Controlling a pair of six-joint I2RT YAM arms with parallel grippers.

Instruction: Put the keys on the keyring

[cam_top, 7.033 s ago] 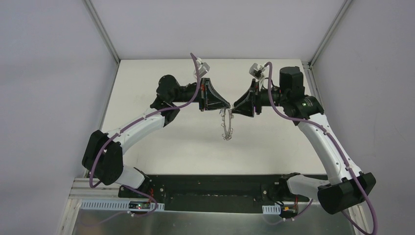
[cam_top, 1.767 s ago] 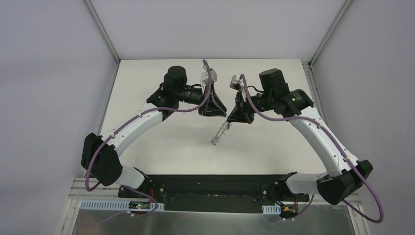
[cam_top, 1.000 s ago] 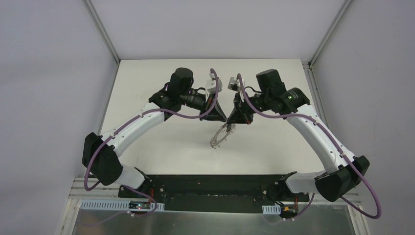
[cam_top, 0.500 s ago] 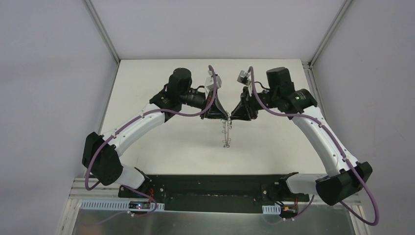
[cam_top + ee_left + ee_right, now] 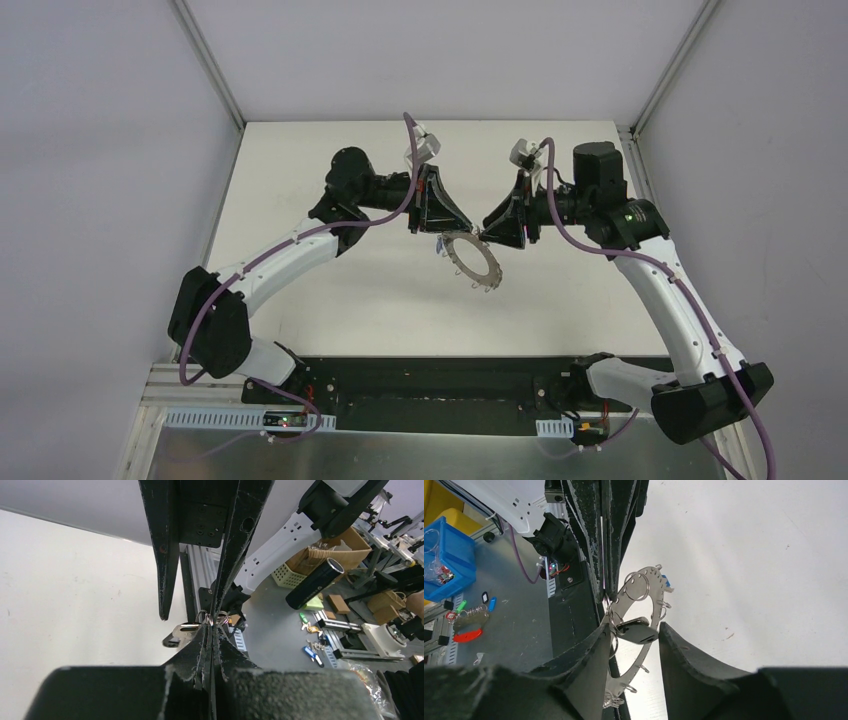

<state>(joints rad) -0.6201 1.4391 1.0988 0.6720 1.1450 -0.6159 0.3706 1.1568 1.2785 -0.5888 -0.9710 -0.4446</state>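
Note:
The keyring (image 5: pixel 451 258), a flat grey ring with wire loops round its rim, hangs in the air face-on to the top camera. My left gripper (image 5: pixel 462 229) is shut on its upper edge, and in the left wrist view its fingertips (image 5: pixel 212 625) are pressed together beside two wire loops (image 5: pixel 201 616). My right gripper (image 5: pixel 486 229) is open just right of the ring. In the right wrist view the keyring (image 5: pixel 640 576) hangs between its spread fingers (image 5: pixel 634 627). A black-headed key (image 5: pixel 638 632) dangles from a loop there. A blue key head (image 5: pixel 665 582) peeks past the far rim.
The white table (image 5: pixel 340 290) lies below, walled at the back and both sides. The black base plate (image 5: pixel 430 385) runs along its near edge. Off the table are a blue bin (image 5: pixel 449 555) and cardboard boxes (image 5: pixel 345 545).
My right gripper is part open and has moved slightly. The keyring has swung from edge-on to face-on, now held by the left gripper alone. The left arm has moved slightly.

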